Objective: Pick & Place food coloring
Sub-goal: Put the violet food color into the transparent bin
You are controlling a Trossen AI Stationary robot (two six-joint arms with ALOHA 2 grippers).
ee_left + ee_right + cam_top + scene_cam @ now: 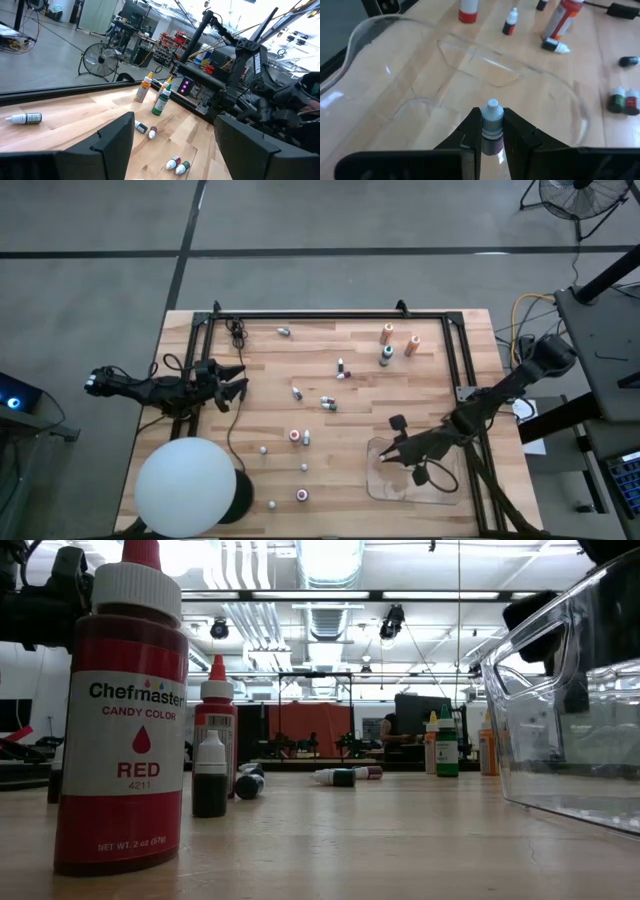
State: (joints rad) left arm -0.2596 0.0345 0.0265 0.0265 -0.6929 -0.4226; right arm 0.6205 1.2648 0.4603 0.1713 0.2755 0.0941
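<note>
1. Left gripper (238, 383) parked at the table's (360, 470) left edge, well apart from the tray (455, 490), fingers spread wide, nothing between them. Little risk here unless swung across the scattered bottles.
2. Large white ball (187, 486) at the near-left corner, far from the tray; no part in this step.
3. Loose bottles strewn left of the tray, among them a lying pair (624, 100) and a red-capped one (294, 436). Easily knocked rolling by a low sweep of either arm on the way to the next pick.
4. Cluster of upright bottles (386, 356) toward the far edge, well beyond the tray; tall, narrow, likely to topple if brushed.
5. Right gripper (492, 131) over the tray's left part, fingers closed tight on a small white-capped bottle (491, 120), pinched just below the cap, body hanging down.
6. Main hazards, as judged: letting go too high, so the bottle bounces or rolls against the low clear wall and out; letting go too near the rim (380, 22), so it lands outside on the wood.
7. Also possible: fingers catching the thin clear wall on descent or retreat and dragging the light tray off its spot.
8. Grip sits high on the bottle; a slip or swing before release cannot be ruled out.
</note>
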